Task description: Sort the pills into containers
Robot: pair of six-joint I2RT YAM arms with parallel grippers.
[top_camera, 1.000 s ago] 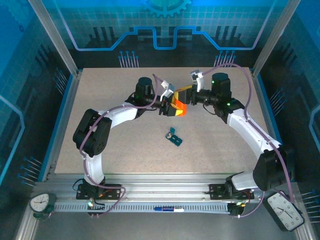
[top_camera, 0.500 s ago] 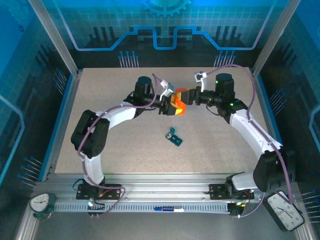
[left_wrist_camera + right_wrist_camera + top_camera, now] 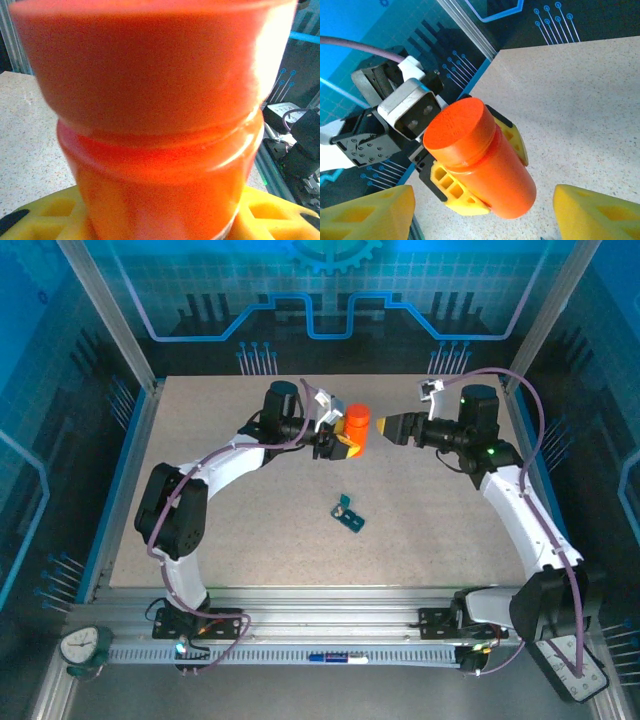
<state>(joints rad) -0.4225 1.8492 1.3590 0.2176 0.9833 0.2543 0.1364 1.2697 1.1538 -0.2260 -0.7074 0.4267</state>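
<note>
Upright capped bottle (image 3: 356, 432) clamped low in left gripper (image 3: 346, 447), above far table (image 3: 200, 490). Open, beside cap (image 3: 358, 414), not touching: right gripper (image 3: 392, 426). Flat on table, nearer, well apart from both: box (image 3: 349, 516). Likely light, stiff, slippery plastic; best pinched across long sides, 2 fingers.

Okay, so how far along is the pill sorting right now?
Pale pills are visible in the box's open compartment, so some look sorted already. In hand: the left jaws grip the orange bottle, cap still on; the right jaws stand open, apart from it. Left: uncap it and drop pills into the teal pill box lying on the table.
</note>
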